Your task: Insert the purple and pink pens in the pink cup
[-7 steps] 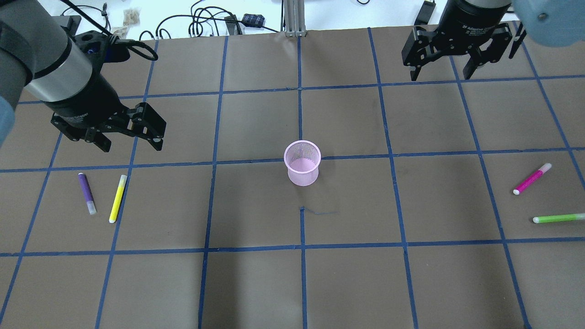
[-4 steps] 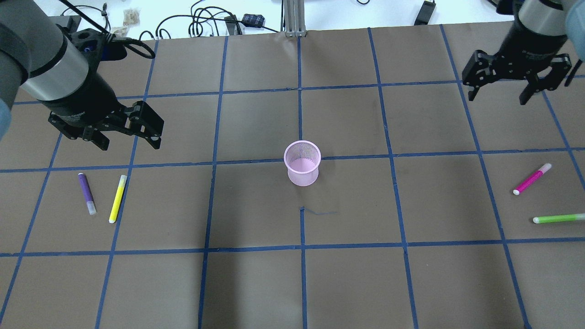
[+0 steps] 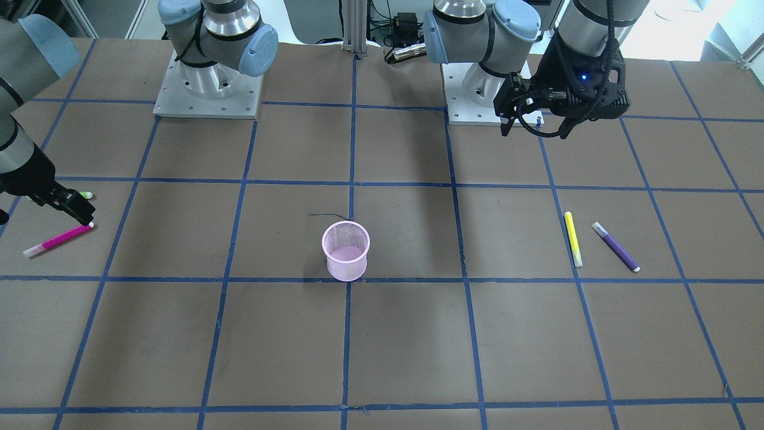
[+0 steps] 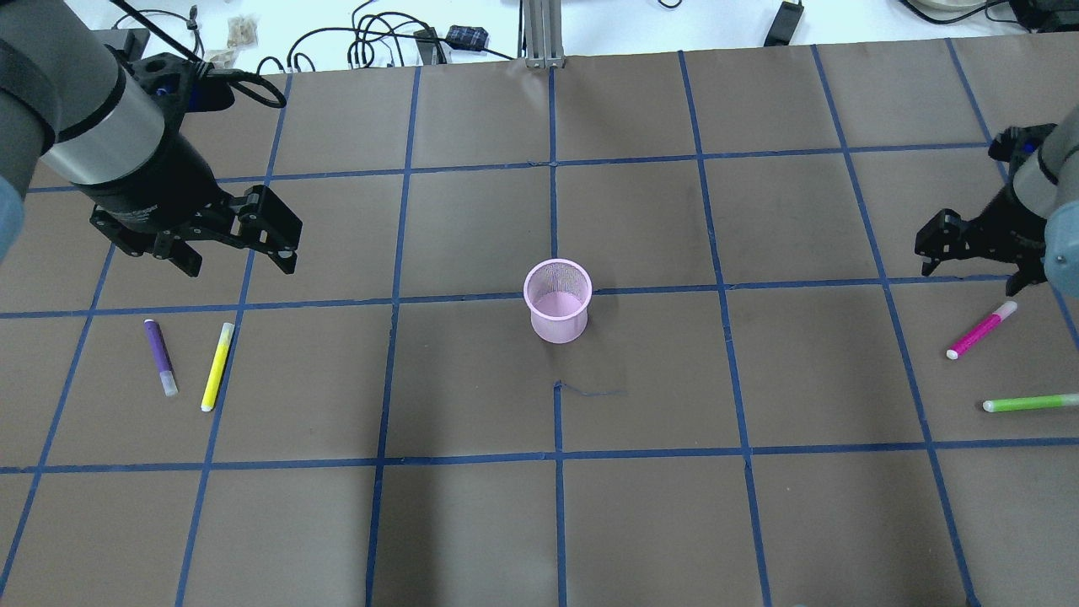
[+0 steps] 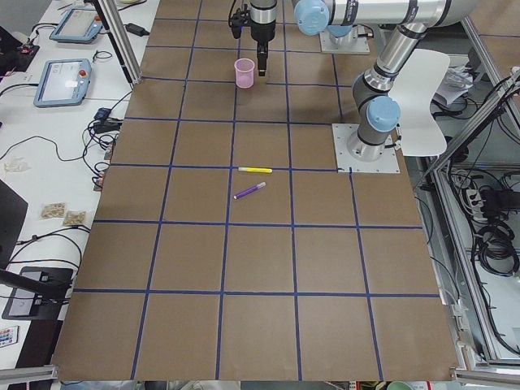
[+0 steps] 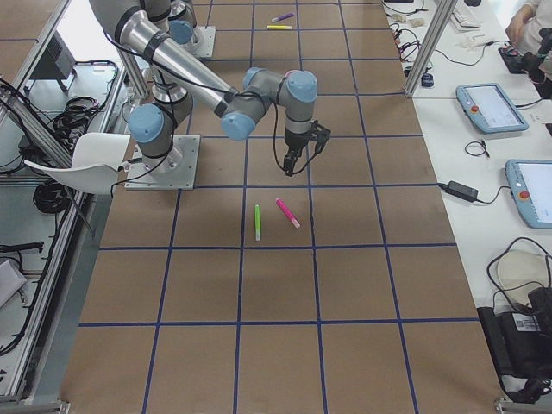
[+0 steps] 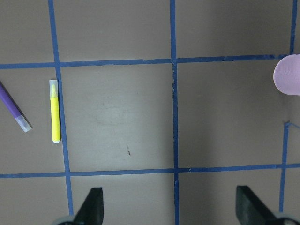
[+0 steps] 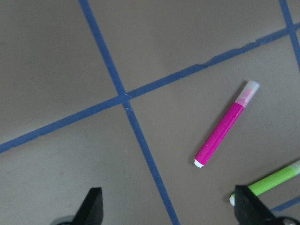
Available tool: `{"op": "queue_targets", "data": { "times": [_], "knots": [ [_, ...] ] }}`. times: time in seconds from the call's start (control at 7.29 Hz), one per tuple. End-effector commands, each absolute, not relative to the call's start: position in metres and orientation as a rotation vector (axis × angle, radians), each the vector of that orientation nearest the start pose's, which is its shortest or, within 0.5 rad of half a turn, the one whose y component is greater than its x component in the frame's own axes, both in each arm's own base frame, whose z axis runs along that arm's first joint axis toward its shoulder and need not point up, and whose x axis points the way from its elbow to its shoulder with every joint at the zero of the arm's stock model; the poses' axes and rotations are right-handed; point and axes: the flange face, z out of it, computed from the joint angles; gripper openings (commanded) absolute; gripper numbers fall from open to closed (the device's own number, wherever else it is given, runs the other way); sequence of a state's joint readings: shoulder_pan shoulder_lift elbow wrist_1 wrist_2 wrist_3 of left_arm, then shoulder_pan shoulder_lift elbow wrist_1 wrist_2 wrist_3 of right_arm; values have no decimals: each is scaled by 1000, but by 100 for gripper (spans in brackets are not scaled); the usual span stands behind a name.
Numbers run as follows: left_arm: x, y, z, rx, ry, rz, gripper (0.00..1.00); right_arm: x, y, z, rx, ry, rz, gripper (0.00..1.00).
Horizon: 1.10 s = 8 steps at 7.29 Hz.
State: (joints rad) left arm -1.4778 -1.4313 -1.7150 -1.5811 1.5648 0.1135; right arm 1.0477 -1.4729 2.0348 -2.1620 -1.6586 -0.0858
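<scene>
On the brown bench, which is marked into squares with blue tape, the green pen is found lowest in the overhead view, at the right edge. Just above it in the frame, the pink pen is laid flat at a slant, apart from the green one. At the left of the frame, the purple pen and the yellow pen are laid flat side by side, close but not touching. The pink cup is stood upright near the frame centre, mouth up, well apart from all four pens. The right hand is positioned at the right edge, near the pink pen and just above it in the frame. Its fingers are spread and released, and nothing is gripped. The left hand is positioned at the upper left, above the purple and yellow pens in the frame. It is likewise released, and nothing is gripped.
</scene>
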Motion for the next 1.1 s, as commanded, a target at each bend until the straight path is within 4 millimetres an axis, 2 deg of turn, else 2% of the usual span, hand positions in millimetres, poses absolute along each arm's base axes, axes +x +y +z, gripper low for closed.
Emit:
{"op": "queue_targets", "data": {
  "times": [0.0, 0.27, 0.41, 0.55, 0.69, 0.82, 0.96],
  "knots": [
    [-92, -444, 477, 26, 3151, 35, 100, -161, -446, 225, 827, 3121, 7, 100],
    [-68, -449, 476, -58, 3153, 34, 100, -175, -459, 184, 775, 3136, -6, 100],
    [-53, -452, 474, -108, 3151, 41, 100, -177, -459, 182, 781, 3128, -13, 99],
    [-44, -453, 475, -140, 3150, 39, 100, -176, -458, 174, 782, 3117, 22, 90],
    [-40, -454, 474, -152, 3150, 41, 100, -178, -458, 176, 782, 3129, 28, 75],
    [-29, -454, 472, -188, 3149, 45, 100, -177, -456, 174, 781, 3127, 45, 54],
    [-15, -455, 472, -239, 3146, 45, 100, -177, -454, 173, 775, 3126, 108, 40]
  ]
}}
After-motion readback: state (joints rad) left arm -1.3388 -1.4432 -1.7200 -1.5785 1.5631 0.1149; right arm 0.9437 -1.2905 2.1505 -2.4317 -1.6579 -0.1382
